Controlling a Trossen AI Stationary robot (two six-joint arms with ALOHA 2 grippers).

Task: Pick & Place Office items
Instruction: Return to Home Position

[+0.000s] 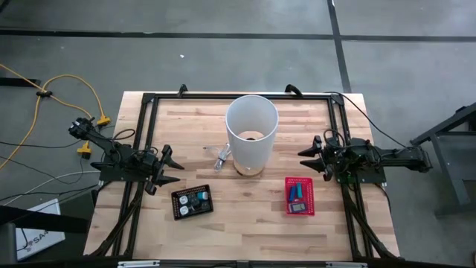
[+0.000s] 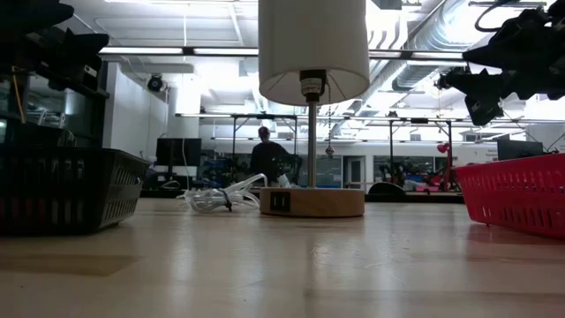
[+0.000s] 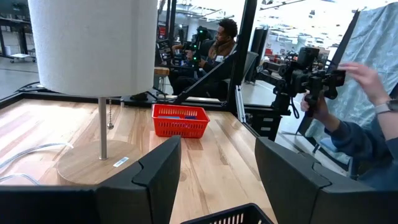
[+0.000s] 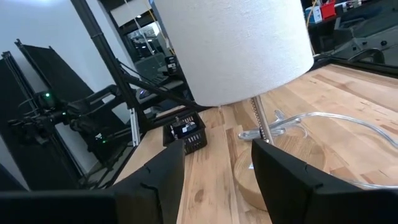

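Small white, teal and black office items [image 1: 192, 201] lie in a flat black tray [image 1: 178, 211], also seen in the right wrist view as the black tray [image 4: 185, 134]. Short blue sticks [image 1: 296, 192] lie in the red mesh basket [image 1: 310, 197], which shows in the left wrist view as the red basket [image 3: 180, 120]. My left gripper [image 1: 172, 168] hangs open above the table, left of the tray. My right gripper [image 1: 303, 161] hangs open above the table, just beyond the basket. In their own wrist views, my left gripper [image 3: 217, 155] and my right gripper [image 4: 217, 155] hold nothing.
A lamp with a tall white shade [image 1: 251, 138] stands on a round wooden base [image 2: 311, 201] at the table's middle, between the arms. Its clear cable [image 2: 221, 196] lies coiled left of the base. A person's hands show beyond the table's near edge. Bare wood lies along the near edge.
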